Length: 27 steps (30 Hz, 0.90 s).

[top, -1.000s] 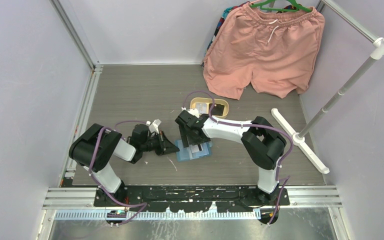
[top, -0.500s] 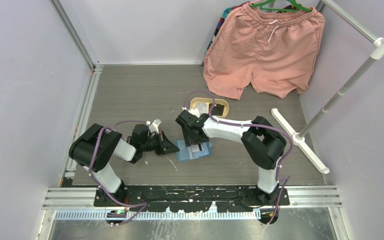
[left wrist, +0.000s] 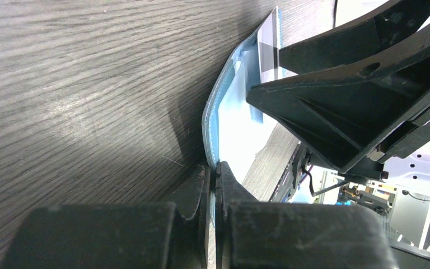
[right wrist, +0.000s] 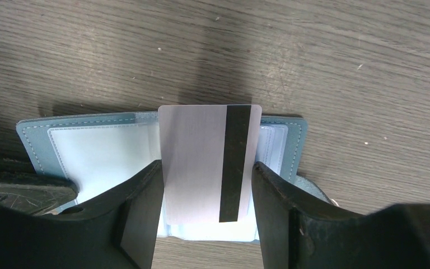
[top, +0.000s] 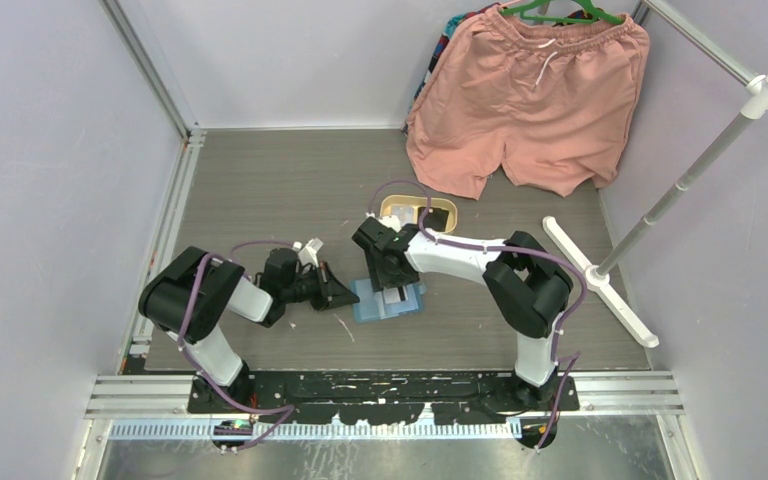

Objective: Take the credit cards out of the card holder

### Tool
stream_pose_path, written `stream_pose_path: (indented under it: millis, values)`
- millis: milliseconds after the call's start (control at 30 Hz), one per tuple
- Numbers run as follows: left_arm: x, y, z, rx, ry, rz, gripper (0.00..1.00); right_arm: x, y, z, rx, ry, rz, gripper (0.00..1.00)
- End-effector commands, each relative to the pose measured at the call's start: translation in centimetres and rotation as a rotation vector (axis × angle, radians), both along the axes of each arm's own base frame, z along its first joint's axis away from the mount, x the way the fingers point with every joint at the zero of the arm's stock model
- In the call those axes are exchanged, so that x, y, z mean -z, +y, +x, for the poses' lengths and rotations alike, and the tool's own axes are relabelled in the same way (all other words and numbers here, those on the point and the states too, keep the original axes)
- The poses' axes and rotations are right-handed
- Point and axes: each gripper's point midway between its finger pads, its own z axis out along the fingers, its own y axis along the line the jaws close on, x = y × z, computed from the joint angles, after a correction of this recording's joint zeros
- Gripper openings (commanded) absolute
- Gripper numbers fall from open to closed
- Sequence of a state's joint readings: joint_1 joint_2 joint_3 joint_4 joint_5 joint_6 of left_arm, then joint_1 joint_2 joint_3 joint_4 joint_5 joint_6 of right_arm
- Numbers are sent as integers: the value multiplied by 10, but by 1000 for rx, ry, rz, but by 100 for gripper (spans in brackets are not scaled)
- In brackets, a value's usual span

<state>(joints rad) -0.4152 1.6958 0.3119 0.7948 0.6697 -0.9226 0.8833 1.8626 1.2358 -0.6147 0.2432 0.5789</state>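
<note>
The teal-blue card holder (top: 365, 312) lies open on the table between the two arms, its pale blue inside facing up (right wrist: 98, 148). My left gripper (left wrist: 213, 168) is shut on its left edge (left wrist: 211, 120), low against the table. A light credit card (right wrist: 196, 157) with a black stripe lies over the right half of the card holder. My right gripper (right wrist: 205, 163) is shut on it, one finger against each side edge. From above the right gripper (top: 392, 283) covers most of the card. A dark card (top: 438, 217) lies in the tan tray.
The oval tan tray (top: 400, 207) sits just behind the right gripper. Pink shorts (top: 525, 95) hang on a hanger at the back right. A white rack stand (top: 600, 280) has its foot on the table's right side.
My right gripper's jaws have narrowed onto the light card's side edges and shifted slightly away from the arm bases. The left gripper has not moved.
</note>
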Motion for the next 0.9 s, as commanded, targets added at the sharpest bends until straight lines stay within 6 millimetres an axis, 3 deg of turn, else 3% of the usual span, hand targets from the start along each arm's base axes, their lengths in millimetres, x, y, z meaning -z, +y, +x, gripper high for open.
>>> stream_pose_path:
  millis: [0,267,533,867]
  values:
    - [19,9,0,-22,17,71,0,-29,-12,13,35,-42,-18,20]
    - [20,8,0,-20,16,68,0,-60,-19,49,96,-102,17,20]
    - [22,6,1,-15,22,54,0,-89,-26,98,162,-150,43,20]
    - [26,6,-1,-16,28,50,0,-101,-19,153,239,-180,87,20]
